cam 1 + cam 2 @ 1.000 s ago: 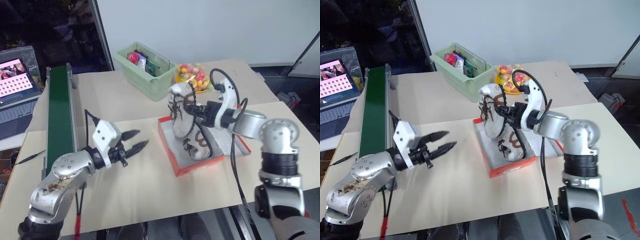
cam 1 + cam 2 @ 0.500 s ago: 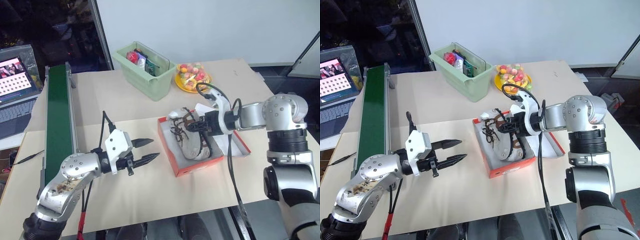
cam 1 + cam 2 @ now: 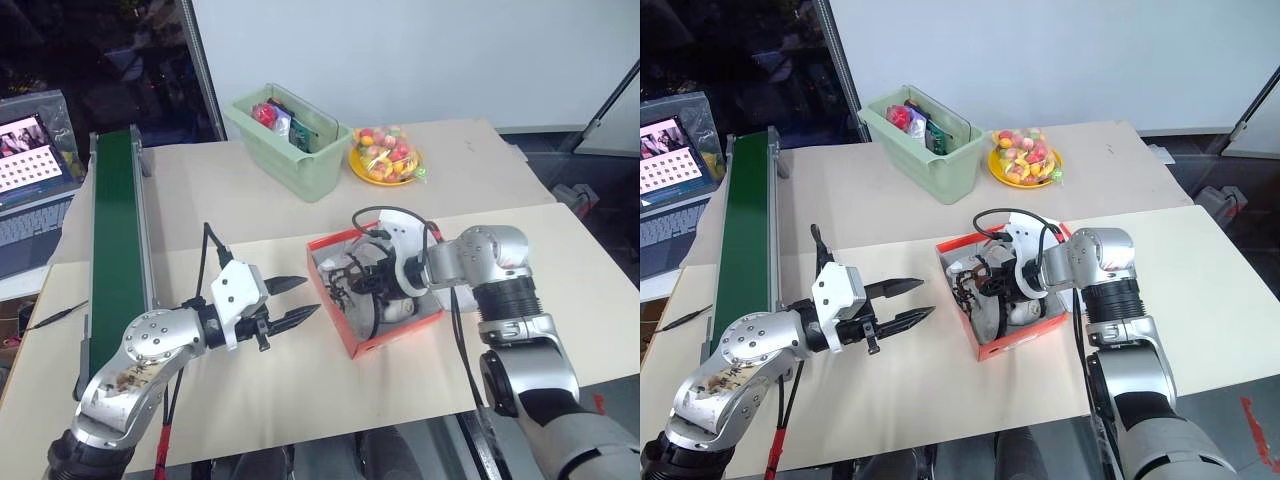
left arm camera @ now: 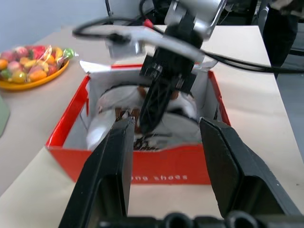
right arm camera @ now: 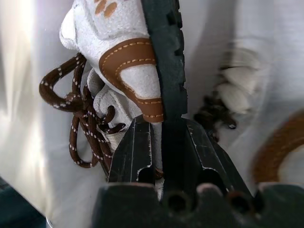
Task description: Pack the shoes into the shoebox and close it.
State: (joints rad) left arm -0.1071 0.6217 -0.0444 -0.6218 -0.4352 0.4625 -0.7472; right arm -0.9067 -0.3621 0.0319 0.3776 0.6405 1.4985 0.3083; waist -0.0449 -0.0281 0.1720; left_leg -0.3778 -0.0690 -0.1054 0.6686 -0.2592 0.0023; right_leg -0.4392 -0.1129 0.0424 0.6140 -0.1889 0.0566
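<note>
Red shoebox [image 4: 142,173]: "ong shoes" | right claw [image 5: 164,137] clenched on sneaker [image 5: 128,71] | left claw [image 3: 295,300] released

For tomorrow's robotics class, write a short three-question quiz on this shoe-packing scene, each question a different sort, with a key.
1. True or false: the right gripper is shut on a shoe.
2. The shoebox is: A closed, B open, C upside down?
3. Fill in: the left gripper is ____ and holds nothing.

Key: 1 true; 2 B; 3 open. The second shoe already lies in the box.
</note>
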